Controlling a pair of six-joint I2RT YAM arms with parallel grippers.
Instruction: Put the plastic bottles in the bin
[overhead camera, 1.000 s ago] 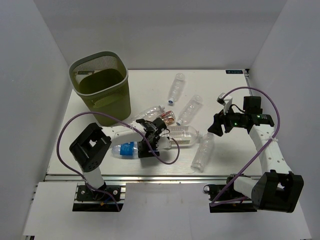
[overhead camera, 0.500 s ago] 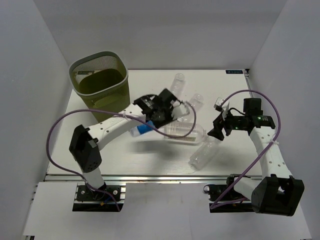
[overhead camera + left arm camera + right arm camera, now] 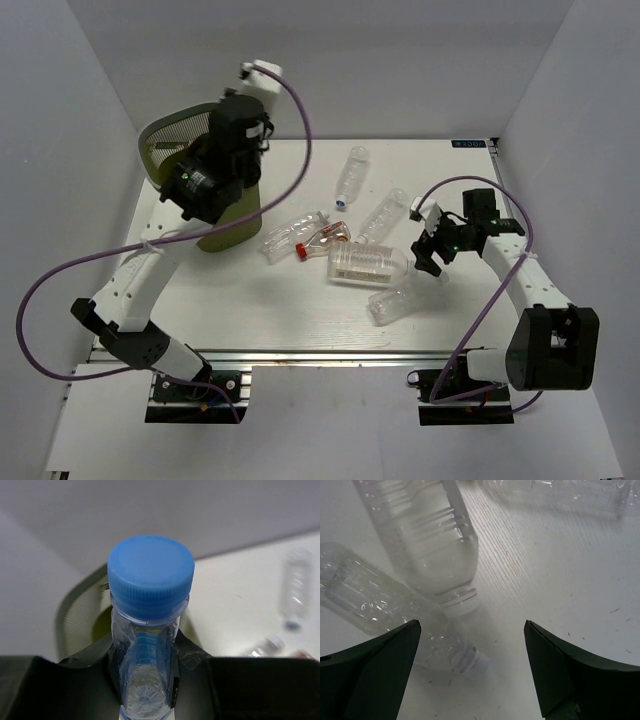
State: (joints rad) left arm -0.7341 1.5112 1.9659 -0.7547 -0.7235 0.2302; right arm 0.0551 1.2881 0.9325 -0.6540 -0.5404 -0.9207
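My left gripper [image 3: 240,121] is raised over the olive-green wire-mesh bin [image 3: 163,131]. In the left wrist view it [image 3: 145,690] is shut on a clear plastic bottle [image 3: 144,680] with a blue cap [image 3: 150,575], and the bin's rim [image 3: 70,615] lies behind and below. My right gripper [image 3: 428,258] hangs open low over the table. Between its fingers [image 3: 375,665] are the white-capped necks of two clear bottles [image 3: 425,535] [image 3: 365,597]. Several more bottles lie on the table, among them a larger one [image 3: 365,262] and a red-capped one [image 3: 325,238].
A bottle [image 3: 352,172] lies alone at the back of the table, and another [image 3: 383,215] just behind the right gripper. One lies nearer the front [image 3: 400,300]. White walls enclose the table on three sides. The purple cable [image 3: 290,110] loops over the left arm.
My left arm has lifted the blue-capped bottle off the table and swung it back left over the bin. My right gripper has come down a little toward the bottles and opened wider.
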